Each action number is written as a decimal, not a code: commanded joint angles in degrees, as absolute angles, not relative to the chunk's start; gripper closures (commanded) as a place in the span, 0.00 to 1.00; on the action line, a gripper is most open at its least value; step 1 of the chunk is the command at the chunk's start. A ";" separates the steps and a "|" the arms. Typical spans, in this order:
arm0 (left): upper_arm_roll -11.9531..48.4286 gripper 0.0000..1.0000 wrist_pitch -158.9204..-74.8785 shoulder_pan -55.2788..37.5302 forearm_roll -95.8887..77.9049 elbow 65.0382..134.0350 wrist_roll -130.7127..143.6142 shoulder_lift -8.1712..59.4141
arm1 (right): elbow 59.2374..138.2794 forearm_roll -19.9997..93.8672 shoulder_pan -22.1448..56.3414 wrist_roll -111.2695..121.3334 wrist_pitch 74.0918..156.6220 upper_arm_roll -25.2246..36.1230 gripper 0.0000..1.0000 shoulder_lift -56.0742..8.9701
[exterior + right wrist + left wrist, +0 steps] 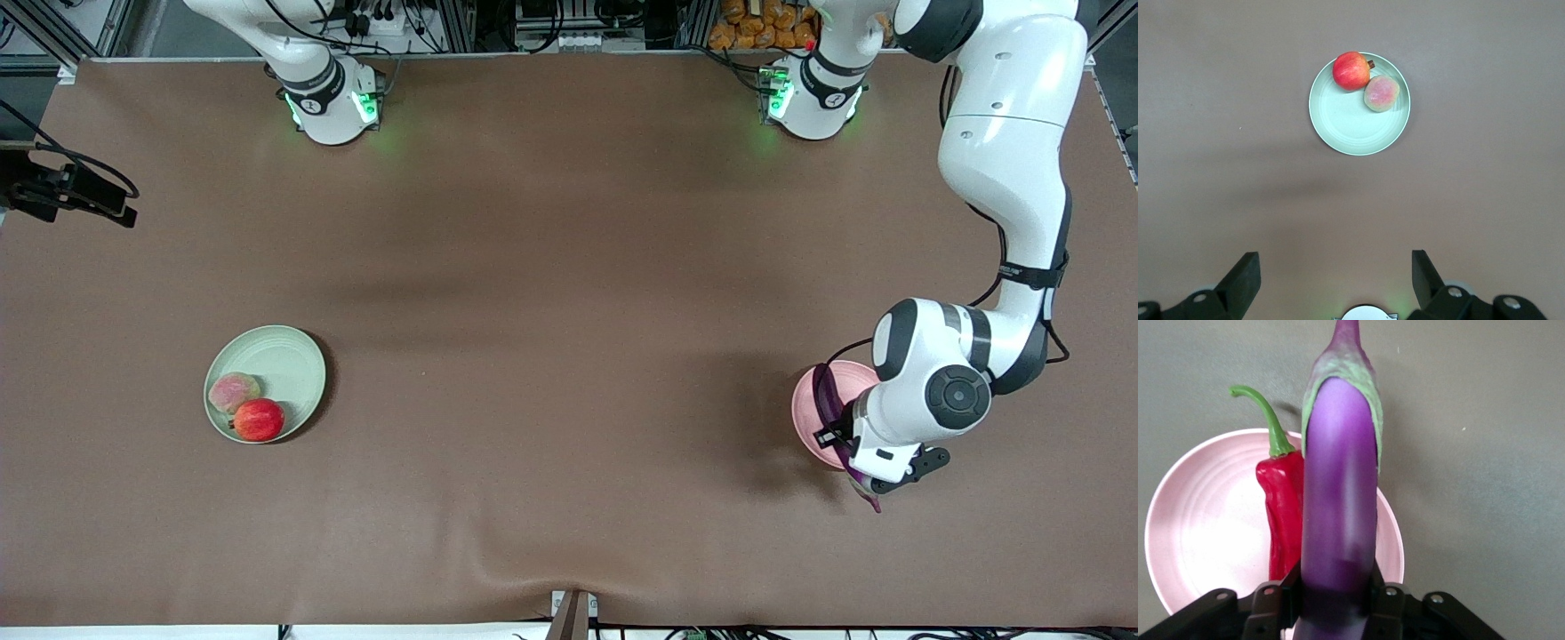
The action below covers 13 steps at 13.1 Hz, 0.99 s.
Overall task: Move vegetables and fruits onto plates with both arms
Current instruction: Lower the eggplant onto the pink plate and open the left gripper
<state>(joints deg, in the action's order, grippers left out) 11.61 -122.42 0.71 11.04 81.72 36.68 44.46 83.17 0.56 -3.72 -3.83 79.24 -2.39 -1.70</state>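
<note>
- A brown worktop (551,267) spans the scene; a pink plate (1198,527) sits toward the left arm's end.
- The purple eggplant (1338,507) hangs over that plate, clamped in the left gripper (1338,603), beside the red chili (1281,513) on the plate.
- Best practice: lower it clear of the chili, then release.
- The right gripper (1335,277) waits, jaws wide and empty, well above the green plate (284,360), which holds the peach (234,391) and pomegranate (259,420).
</note>
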 commanded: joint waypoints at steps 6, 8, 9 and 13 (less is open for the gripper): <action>12.22 0.00 -118.05 0.97 12.57 81.56 36.48 39.22 | 84.55 -0.62 -3.96 -4.92 79.54 -2.99 0.00 -0.44; 12.39 0.00 -114.89 1.05 12.48 81.56 35.95 35.62 | 84.55 -0.62 -3.96 -4.92 79.54 -2.99 0.00 -0.44; 12.48 0.00 -113.57 1.05 12.22 81.56 35.43 33.94 | 84.55 -0.53 -3.96 -4.92 79.54 -2.99 0.00 -0.53; 12.39 0.00 -107.06 1.23 11.51 81.04 28.23 25.51 | 84.46 -0.53 -3.87 -4.92 79.45 -2.99 0.00 -0.53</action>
<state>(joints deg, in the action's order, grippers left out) 12.05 -109.59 0.73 11.08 79.89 31.36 30.16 83.39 0.56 -3.72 -3.99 79.24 -2.44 -1.70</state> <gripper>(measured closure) 0.000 0.000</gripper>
